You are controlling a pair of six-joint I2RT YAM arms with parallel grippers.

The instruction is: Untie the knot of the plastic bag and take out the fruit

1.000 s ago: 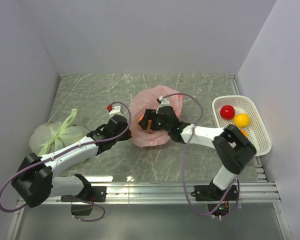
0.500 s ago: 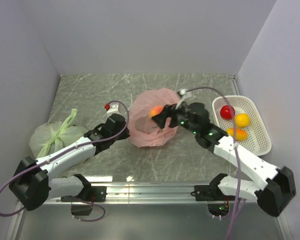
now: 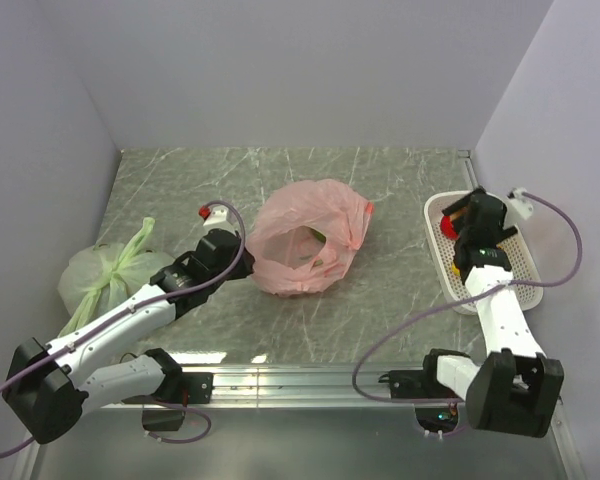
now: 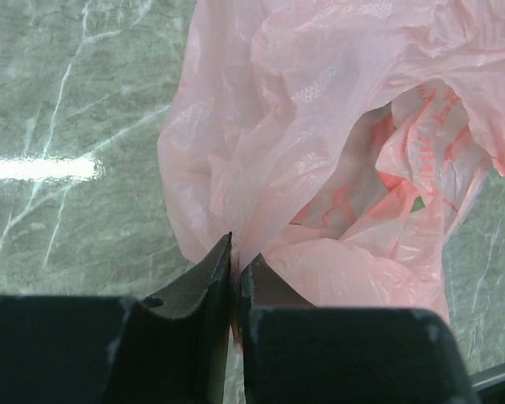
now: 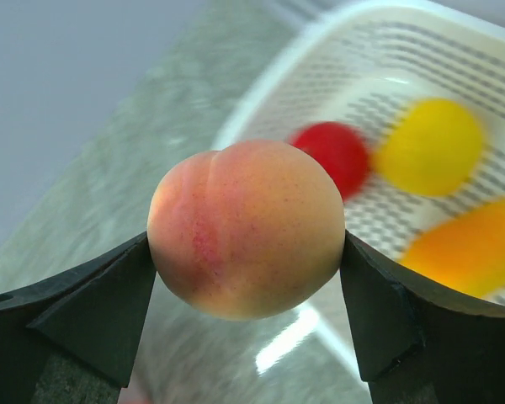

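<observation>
Thin pink plastic bag (image 3: 290, 215): translucent, crinkly. Grey-green marbled counter (image 3: 180, 180): smooth, glossy. White plastic basket (image 3: 526, 272): perforated. Orange-pink peach (image 5: 246, 240): matt skin.

Bright, even light; glare streak on the table (image 4: 67, 101); basket (image 5: 454, 59) blurred

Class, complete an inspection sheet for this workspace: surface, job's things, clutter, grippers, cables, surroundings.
Surface: grey marbled table.
Job's things: pink plastic bag lies open-mouthed; peach out; white basket holds a red fruit, a yellow fruit, an orange fruit.
Clutter: tied green bag, far left.
Grippers: left gripper shut on the bag's edge; right gripper holds the peach by the basket.
Cables: purple cables loop off both wrists.
Surroundings: plain walls on three sides.
</observation>
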